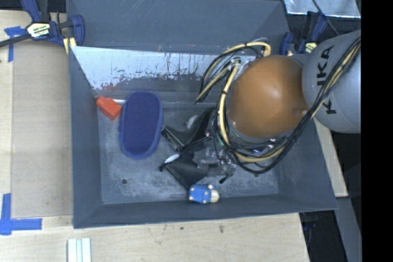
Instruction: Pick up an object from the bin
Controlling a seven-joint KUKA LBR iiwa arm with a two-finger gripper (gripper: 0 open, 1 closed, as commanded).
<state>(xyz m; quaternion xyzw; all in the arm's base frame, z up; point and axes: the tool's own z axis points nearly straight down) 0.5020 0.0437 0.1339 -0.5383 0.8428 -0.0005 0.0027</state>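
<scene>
My gripper [216,159] is low in the middle of the bin, mostly hidden under the arm's orange dome and cables. On its left are its two black angular fingers, one [178,135] further back and one [184,173] nearer the front wall. A small blue toy-like thing [203,194] with a pale end lies just in front of the gripper, against the bin's front wall.
A large dark-blue oval thing [140,123] lies left of centre. A small orange block [110,108] sits behind it by the left wall. The arm and its cables cover the right half of the bin floor.
</scene>
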